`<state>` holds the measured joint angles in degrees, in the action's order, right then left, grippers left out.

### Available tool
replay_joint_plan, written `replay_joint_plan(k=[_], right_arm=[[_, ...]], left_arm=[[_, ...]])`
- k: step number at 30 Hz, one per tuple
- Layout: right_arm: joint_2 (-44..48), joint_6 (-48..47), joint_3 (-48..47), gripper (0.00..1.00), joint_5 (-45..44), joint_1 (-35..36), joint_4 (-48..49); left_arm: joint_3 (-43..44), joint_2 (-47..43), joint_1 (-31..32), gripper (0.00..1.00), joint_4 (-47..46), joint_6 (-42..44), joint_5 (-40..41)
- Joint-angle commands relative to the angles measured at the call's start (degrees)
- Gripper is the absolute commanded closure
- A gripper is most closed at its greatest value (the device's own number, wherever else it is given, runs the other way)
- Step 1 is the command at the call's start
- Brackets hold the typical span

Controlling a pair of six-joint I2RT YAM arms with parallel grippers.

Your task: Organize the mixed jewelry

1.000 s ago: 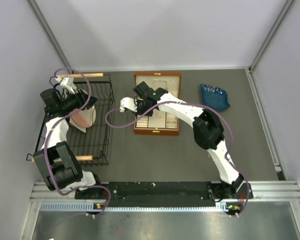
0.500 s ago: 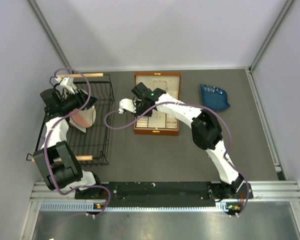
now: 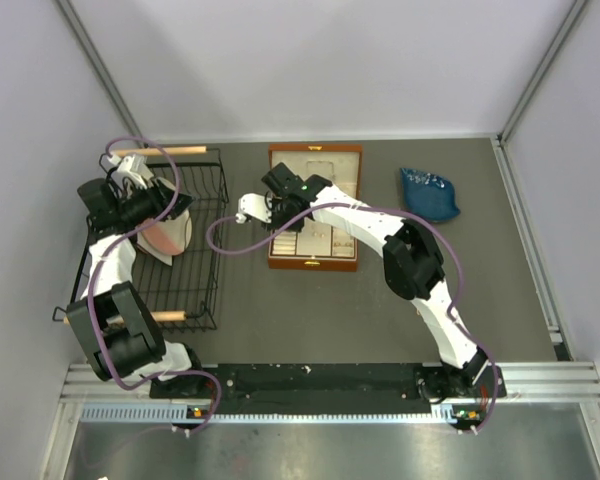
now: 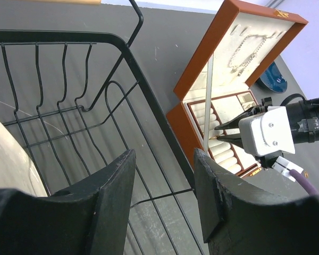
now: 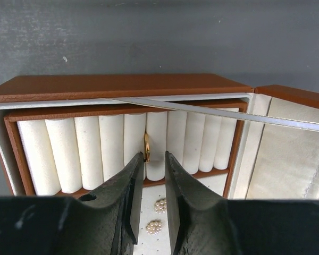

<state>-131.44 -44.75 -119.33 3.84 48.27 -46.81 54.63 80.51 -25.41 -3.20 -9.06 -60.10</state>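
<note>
The brown wooden box lies open on the table, lid up. A gold ring stands wedged between two cream ring rolls. My right gripper hovers just in front of it, jaws a little open with nothing between them; its left fingertip is right beside the ring. In the left wrist view a silvery chain necklace hangs inside the lid, and the right gripper points at the rolls. My left gripper stands open over the wire basket, holding nothing.
Two small pearl clusters lie in the tray below the rolls. The black wire basket at the left holds a cream-pink object. A blue dish sits right of the box. The lid's ribbon stay crosses above the rolls.
My right gripper's jaws have parted from shut to slightly open, leaving the ring in the rolls. The right wrist shifted slightly left. The left arm has stayed put.
</note>
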Motion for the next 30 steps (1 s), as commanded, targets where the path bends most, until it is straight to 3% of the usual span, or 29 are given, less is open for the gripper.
replay_joint_plan(k=[1, 11, 20, 26, 30], right_arm=[[2.4, 1.9, -3.0, 0.76, -1.0, 0.2, -0.7], [7.5, 3.6, -2.4, 0.72, -1.8, 0.2, -0.7], [14.9, 6.8, 3.7, 0.67, -1.9, -0.5, -0.6], [26.9, 11.0, 16.6, 0.67, 0.6, -4.8, -0.4], [37.1, 12.7, 31.1, 0.67, 2.0, -9.1, 0.3]], left_arm=[[1.4, -2.2, -0.5, 0.47, -0.9, 0.8, -1.9], [2.3, -2.6, -0.7, 0.47, -0.8, 0.1, -2.6], [3.7, -2.9, -0.3, 0.46, -0.8, -1.6, -3.7], [4.7, -5.1, 3.9, 0.44, 2.0, 1.7, -2.0], [5.8, -7.6, 8.9, 0.43, 7.0, 7.5, 0.2]])
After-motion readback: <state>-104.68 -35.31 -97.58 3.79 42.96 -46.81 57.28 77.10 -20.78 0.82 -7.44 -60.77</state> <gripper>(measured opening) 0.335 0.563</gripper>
